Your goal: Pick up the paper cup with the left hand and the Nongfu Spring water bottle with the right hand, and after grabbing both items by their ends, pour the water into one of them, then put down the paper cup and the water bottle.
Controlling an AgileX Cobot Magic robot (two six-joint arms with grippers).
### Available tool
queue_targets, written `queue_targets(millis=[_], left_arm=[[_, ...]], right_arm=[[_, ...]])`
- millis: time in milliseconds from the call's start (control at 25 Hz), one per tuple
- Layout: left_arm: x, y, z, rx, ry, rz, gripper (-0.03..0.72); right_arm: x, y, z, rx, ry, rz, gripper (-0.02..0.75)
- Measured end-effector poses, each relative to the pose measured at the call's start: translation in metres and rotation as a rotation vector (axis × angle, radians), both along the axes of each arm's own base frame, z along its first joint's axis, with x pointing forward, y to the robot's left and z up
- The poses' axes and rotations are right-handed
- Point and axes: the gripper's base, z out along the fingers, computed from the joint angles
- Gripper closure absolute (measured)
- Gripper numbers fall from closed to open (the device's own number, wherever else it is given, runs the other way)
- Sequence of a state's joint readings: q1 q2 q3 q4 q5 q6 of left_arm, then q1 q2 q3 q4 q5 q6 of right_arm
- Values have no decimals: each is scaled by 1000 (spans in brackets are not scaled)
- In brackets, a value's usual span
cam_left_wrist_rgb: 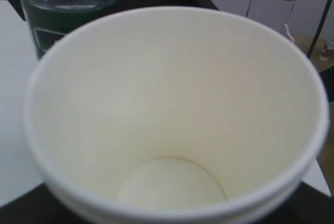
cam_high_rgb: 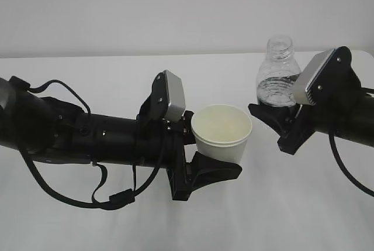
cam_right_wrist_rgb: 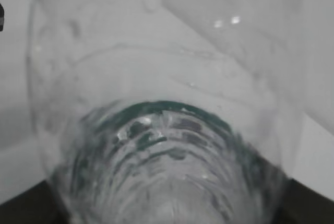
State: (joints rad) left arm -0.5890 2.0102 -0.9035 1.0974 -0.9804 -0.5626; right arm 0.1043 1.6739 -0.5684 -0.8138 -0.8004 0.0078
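Note:
The white paper cup (cam_high_rgb: pixel 222 131) stands upright with my left gripper (cam_high_rgb: pixel 217 148) shut on its lower part; one black finger (cam_high_rgb: pixel 216 172) shows in front of it. In the left wrist view the cup (cam_left_wrist_rgb: pixel 172 109) fills the frame, and its cream inside looks dry. To its right the clear Nongfu Spring water bottle (cam_high_rgb: pixel 278 69) is upright and capless, with my right gripper (cam_high_rgb: pixel 280 110) shut round its lower body. Water (cam_high_rgb: pixel 274 90) sits in the bottle's lower half. The bottle's green label (cam_left_wrist_rgb: pixel 52 23) shows behind the cup's rim. In the right wrist view the ribbed bottle (cam_right_wrist_rgb: pixel 162 130) fills the frame.
A white table (cam_high_rgb: pixel 87 222) spreads under both arms, with a plain white wall (cam_high_rgb: pixel 146 11) behind. Black cables (cam_high_rgb: pixel 76 195) hang in loops below the left arm. About a hand's width separates the cup's rim from the bottle.

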Motion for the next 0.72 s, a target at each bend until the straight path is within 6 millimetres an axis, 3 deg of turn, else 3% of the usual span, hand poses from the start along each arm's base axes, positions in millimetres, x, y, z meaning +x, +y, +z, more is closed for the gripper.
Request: queue_targets(millis=[280, 720], left_arm=[[0, 0, 0, 0, 0, 0, 181], [-4, -1, 4, -47, -1, -42, 185]], right_arm=[[5, 20, 11, -65, -112, 103, 254], [7, 21, 14, -186, -236, 157, 254]])
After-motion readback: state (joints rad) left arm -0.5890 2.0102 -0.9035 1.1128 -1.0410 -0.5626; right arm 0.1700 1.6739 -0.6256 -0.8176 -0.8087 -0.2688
